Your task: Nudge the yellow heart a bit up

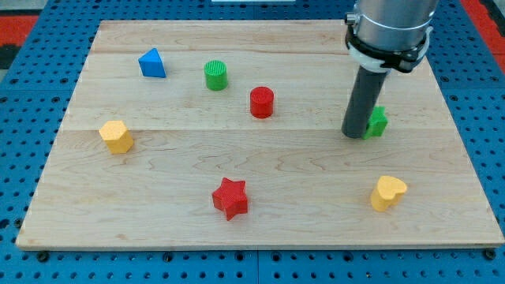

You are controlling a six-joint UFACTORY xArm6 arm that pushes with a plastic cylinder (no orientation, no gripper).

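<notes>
my tip (pixel 354 136) rests on the counter (pixel 260 221), a plain rod end with nothing to open or close and nothing held. just to its right, touching or nearly so, sits a green block (pixel 377 122); the rod covers its left part, so i cannot make out its shape.

the yellow heart (pixel 388 192) lies below the tool and a little to its right, near the counter's lower right corner, well apart from the tip. to nudge it up, i judge the tip must travel round to the heart's lower side and press near the middle of that edge; an off-centre push would likely spin it. it looks like a small, stiff, light block that should slide easily on the smooth wood, so a short, gentle shove ought to do.

farther out, to the tool's left, stand a red cylinder (pixel 262 102), then a green cylinder (pixel 215 75) and a blue triangle (pixel 152 63). a red star (pixel 230 197) lies below and left, and a yellow block (pixel 117 136), perhaps a hexagon, sits far left.

the arm's upper part is cut off at the view's top.
</notes>
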